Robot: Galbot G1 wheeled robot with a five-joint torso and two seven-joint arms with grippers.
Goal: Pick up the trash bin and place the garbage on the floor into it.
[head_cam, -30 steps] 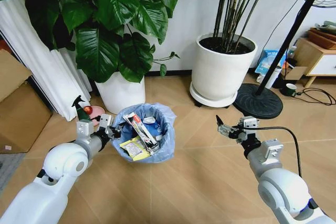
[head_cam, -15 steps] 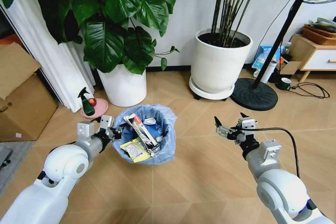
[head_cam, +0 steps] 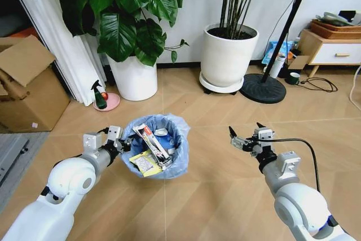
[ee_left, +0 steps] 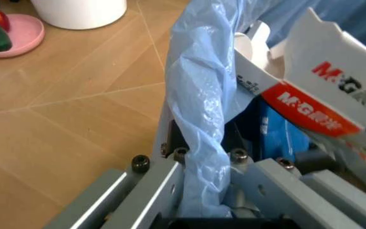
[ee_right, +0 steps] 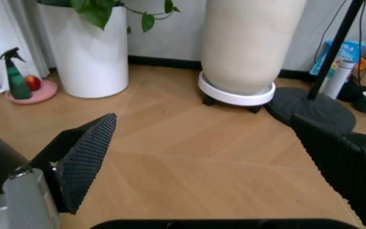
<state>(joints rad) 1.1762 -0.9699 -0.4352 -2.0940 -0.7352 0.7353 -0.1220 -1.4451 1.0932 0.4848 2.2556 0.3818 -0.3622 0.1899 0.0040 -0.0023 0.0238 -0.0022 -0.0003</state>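
Gripping the rim of the trash bin (head_cam: 156,146), the left gripper (head_cam: 120,141) reaches forward from a bent left arm whose white elbow sits low in the head view. Its jaws are closed on the bin's near-left edge, pinching the light-blue bag lining; the left wrist view shows the crinkled bag (ee_left: 199,109) pressed between the metal finger plates. The bin stands slightly left of centre on the wooden floor (head_cam: 214,111), or just above it; contact with the floor cannot be judged. Inside lies the garbage: a long red-and-white carton (head_cam: 151,141) leaning across the opening, a yellow wrapper (head_cam: 144,163) near the front wall, a white disc (head_cam: 161,132) and blue-white pieces at the back. In the left wrist view the carton (ee_left: 316,90) with red lettering rises just beside the gripped rim.

The right gripper (head_cam: 243,135) is held out over bare floor, well apart from the bin, with its forearm extended forward and a black cable looping from the wrist. Its jaws are spread wide and hold nothing; the right wrist view shows the two black ribbed fingers (ee_right: 89,157) far apart with floor between them.

Behind the bin stand a white plant pot (head_cam: 134,77) with broad leaves, a second white pot (head_cam: 227,57) on a wheeled base, a green spray bottle (head_cam: 99,96) on a pink dish, and a cardboard box (head_cam: 28,91) at far left.
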